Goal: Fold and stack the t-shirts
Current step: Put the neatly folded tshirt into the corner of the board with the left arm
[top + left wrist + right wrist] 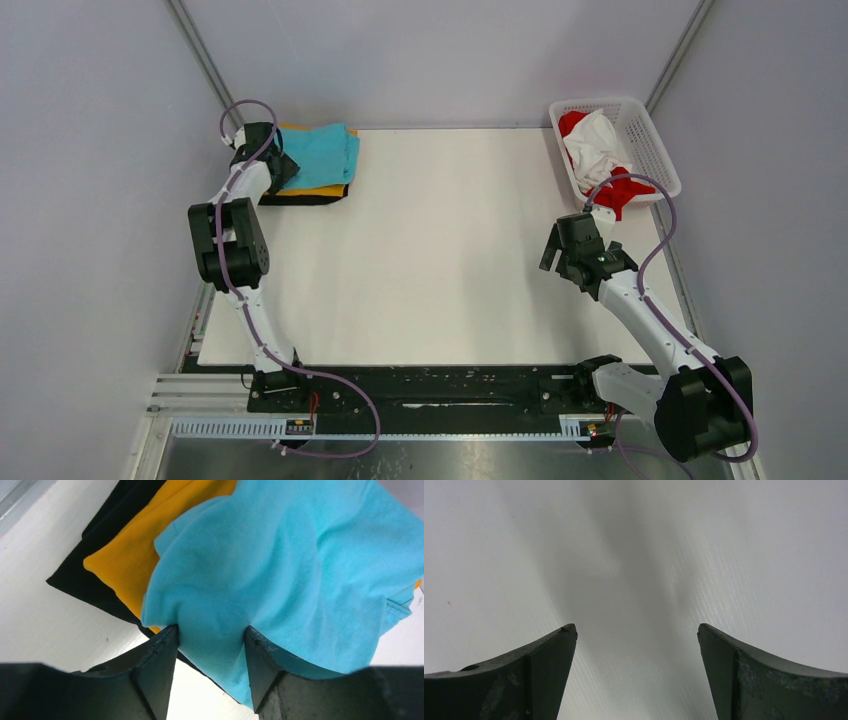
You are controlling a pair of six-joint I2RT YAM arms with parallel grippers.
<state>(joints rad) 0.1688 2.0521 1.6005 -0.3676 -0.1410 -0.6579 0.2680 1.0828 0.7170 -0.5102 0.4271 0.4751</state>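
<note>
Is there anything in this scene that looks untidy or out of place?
Yes. The turquoise t-shirt on top of the stack is bunched and sits askew over the orange t-shirt and black t-shirt, a fold between the closing fingers of the left gripper. A red t-shirt hangs over the near rim of the basket.

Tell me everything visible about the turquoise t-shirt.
The turquoise t-shirt is soft cloth, folded but rumpled, with a stitched hem showing at one edge. It lies on top of the orange shirt, which lies on the black shirt, at the far left corner of the table. The left pincer has a bunch of its near edge between its fingers.
</note>
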